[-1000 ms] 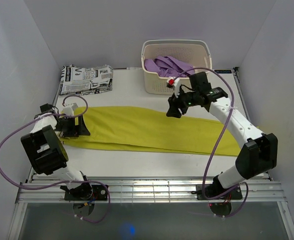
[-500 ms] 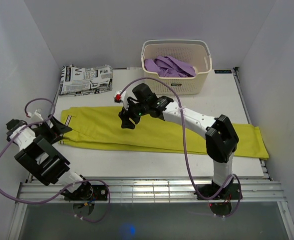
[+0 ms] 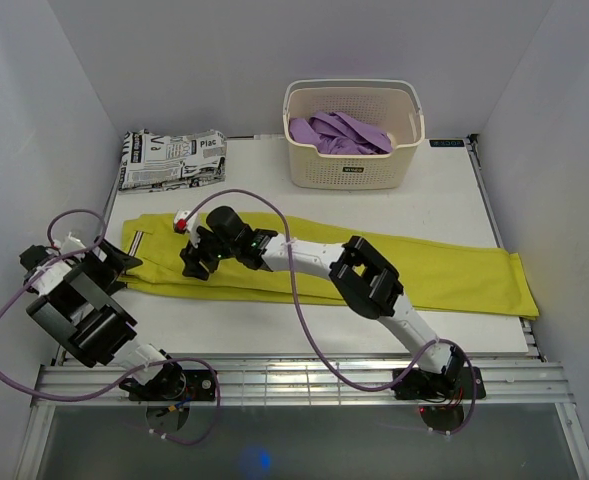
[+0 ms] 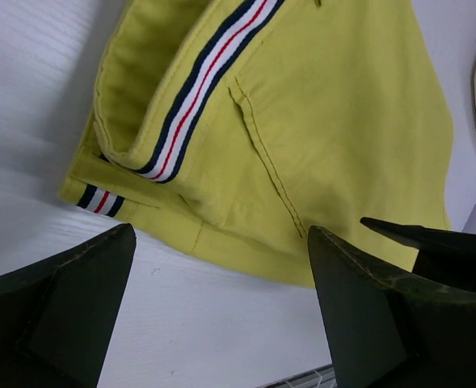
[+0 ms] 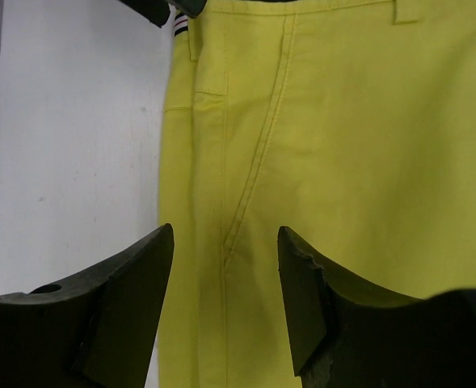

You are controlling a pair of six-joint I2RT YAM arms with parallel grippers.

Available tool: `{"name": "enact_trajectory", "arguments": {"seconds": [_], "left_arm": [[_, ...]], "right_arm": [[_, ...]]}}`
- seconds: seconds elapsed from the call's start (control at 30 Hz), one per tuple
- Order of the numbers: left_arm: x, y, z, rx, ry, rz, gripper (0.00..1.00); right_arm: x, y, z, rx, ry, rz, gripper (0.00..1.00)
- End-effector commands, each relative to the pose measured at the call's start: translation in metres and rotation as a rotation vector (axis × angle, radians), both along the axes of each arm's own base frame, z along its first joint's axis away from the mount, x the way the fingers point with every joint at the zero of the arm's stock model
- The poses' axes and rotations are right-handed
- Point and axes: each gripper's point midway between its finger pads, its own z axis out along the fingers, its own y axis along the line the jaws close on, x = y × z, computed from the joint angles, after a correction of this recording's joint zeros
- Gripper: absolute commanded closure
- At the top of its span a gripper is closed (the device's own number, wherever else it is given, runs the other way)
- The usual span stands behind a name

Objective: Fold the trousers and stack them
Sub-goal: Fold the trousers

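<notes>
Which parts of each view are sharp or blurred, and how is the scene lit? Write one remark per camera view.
Top external view: even, diffuse light, soft shadows, one small blue glare spot at the near edge. Left wrist view: trousers and striped seam sharp; left gripper dark and soft. Right wrist view: stitching crisp; right gripper a dark, blurred silhouette.

The white table [image 3: 454, 200] carries three items. The yellow trousers [image 3: 454, 275] lie flat, stretched lengthwise across its middle. A folded newspaper-print garment [image 3: 172, 158] lies at the far left corner. A white basket [image 3: 352, 175] stands at the far edge, right of centre.
</notes>
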Motion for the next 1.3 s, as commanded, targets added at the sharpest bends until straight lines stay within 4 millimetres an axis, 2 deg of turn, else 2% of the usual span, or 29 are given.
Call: {"name": "enact_trajectory", "arguments": {"seconds": [0.0, 0.03, 0.1, 0.17, 0.3, 0.4, 0.47, 0.6, 0.67, 0.77, 0.83, 1.1, 1.27], "left_arm": [[0.01, 0.007, -0.006, -0.016, -0.033, 0.04, 0.02], [0.01, 0.008, -0.009, -0.017, -0.032, 0.042, 0.02], [0.009, 0.005, -0.017, -0.037, -0.02, 0.041, 0.02], [0.007, 0.001, -0.023, -0.055, -0.013, 0.039, 0.02], [0.007, -0.002, -0.026, -0.066, -0.021, 0.033, 0.02], [0.006, -0.001, -0.026, -0.063, -0.021, 0.034, 0.02], [0.006, -0.002, -0.027, -0.065, -0.02, 0.035, 0.02], [0.007, -0.003, -0.026, -0.072, -0.025, 0.032, 0.02], [0.008, -0.004, -0.022, -0.073, -0.04, 0.027, 0.02], [0.01, -0.006, -0.011, -0.096, -0.057, 0.047, 0.02], [0.013, -0.006, -0.004, -0.101, -0.072, 0.049, 0.02], [0.017, -0.006, 0.033, -0.044, -0.157, 0.04, 0.05], [0.018, -0.005, 0.041, -0.038, -0.165, 0.054, 0.07]], "right_arm": [[0.006, 0.029, 0.034, 0.139, -0.093, 0.007, 0.4], [0.006, 0.031, 0.022, 0.127, -0.102, 0.009, 0.4], [0.006, 0.037, 0.015, 0.129, -0.142, -0.011, 0.4], [0.008, 0.04, -0.002, 0.109, -0.194, -0.032, 0.4], [0.007, 0.048, -0.033, 0.066, -0.258, -0.025, 0.41], [0.006, 0.049, -0.04, 0.055, -0.287, -0.029, 0.41], [0.004, 0.047, -0.041, 0.06, -0.307, -0.024, 0.39], [0.001, 0.047, -0.024, 0.097, -0.356, -0.036, 0.37], [0.001, 0.047, -0.019, 0.12, -0.379, -0.046, 0.28], [0.003, 0.048, -0.006, 0.148, -0.395, -0.06, 0.27], [0.003, 0.05, -0.005, 0.155, -0.402, -0.059, 0.26], [0.007, 0.054, -0.024, 0.115, -0.419, -0.06, 0.27], [0.008, 0.052, -0.031, 0.093, -0.425, -0.058, 0.25]]}}
